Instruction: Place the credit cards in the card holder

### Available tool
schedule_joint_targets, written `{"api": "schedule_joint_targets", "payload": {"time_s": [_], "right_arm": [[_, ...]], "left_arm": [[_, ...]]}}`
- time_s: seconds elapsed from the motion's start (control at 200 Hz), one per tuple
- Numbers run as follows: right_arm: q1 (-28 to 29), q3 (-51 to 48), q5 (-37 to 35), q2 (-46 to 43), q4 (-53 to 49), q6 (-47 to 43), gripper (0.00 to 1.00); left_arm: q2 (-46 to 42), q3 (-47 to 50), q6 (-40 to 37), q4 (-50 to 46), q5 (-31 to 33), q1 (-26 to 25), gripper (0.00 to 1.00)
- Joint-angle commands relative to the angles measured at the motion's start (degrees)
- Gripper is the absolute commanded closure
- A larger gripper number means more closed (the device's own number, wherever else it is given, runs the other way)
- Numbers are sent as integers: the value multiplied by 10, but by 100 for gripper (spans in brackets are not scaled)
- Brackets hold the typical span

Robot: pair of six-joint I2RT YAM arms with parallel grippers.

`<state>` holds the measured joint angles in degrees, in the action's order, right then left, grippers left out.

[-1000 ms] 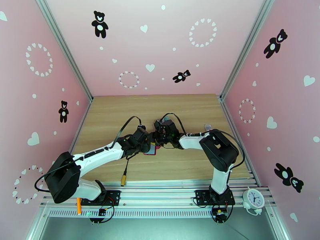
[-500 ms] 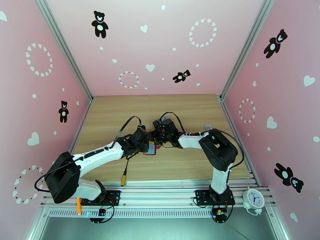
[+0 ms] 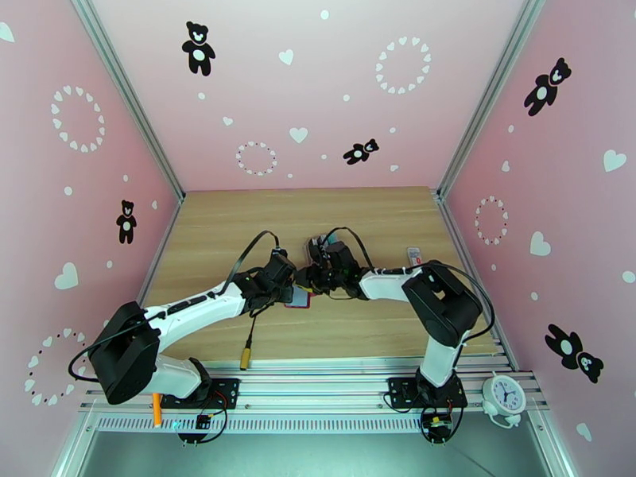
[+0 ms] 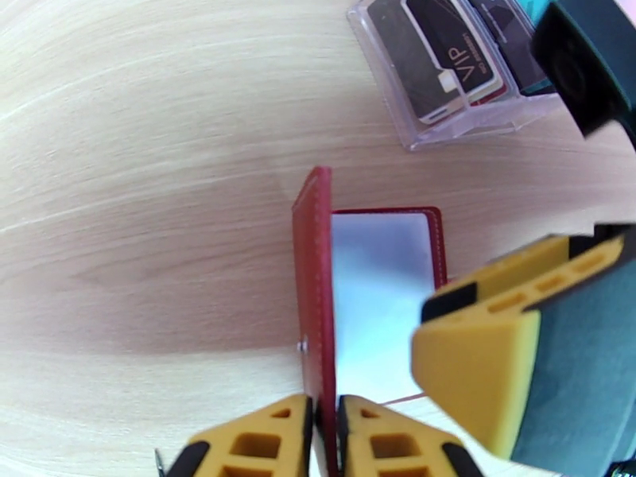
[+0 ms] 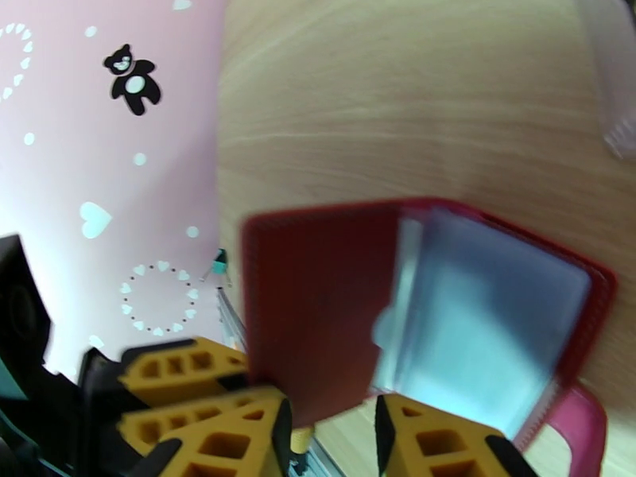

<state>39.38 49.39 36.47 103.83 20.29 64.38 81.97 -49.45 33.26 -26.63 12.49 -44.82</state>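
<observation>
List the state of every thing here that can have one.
card holder: open, one cover standing upright, the other half lying on the table.
left gripper: shut on the upright cover's edge.
right gripper: jaws apart, at the card holder's cover.
credit cards: dark ones slotted in the clear rack.
clear rack: loaded with cards, beyond the card holder.

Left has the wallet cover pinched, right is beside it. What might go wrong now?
1. The left gripper pinches only the thin cover edge of the card holder; it may slip and flop shut.
2. The right gripper sits near the left one; their fingers may collide.
3. The clear rack with the credit cards stands close by; a swing may knock it.
</observation>
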Motion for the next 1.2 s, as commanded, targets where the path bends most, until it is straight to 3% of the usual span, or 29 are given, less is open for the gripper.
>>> {"api": "schedule_joint_targets", "payload": {"time_s": [0.0, 0.33, 0.551, 0.856, 1.031, 1.191], "right_arm": [[7, -7, -19, -21, -38, -28, 67], [-1, -7, -30, 13, -44, -42, 69], [-11, -9, -25, 27, -37, -42, 69], [-19, -8, -23, 40, -39, -58, 69], [-24, -6, -21, 49, -41, -60, 69], [-27, -6, -20, 51, -46, -65, 70]], "left_arm": [[-8, 0, 8, -12, 17, -3, 81], [-14, 12, 11, -6, 32, -1, 78], [-9, 19, 2, -6, 40, 11, 70], [-4, 41, -20, 10, 39, 43, 68], [3, 48, -35, 18, 33, 67, 59], [21, 49, -47, 25, 34, 79, 57]]}}
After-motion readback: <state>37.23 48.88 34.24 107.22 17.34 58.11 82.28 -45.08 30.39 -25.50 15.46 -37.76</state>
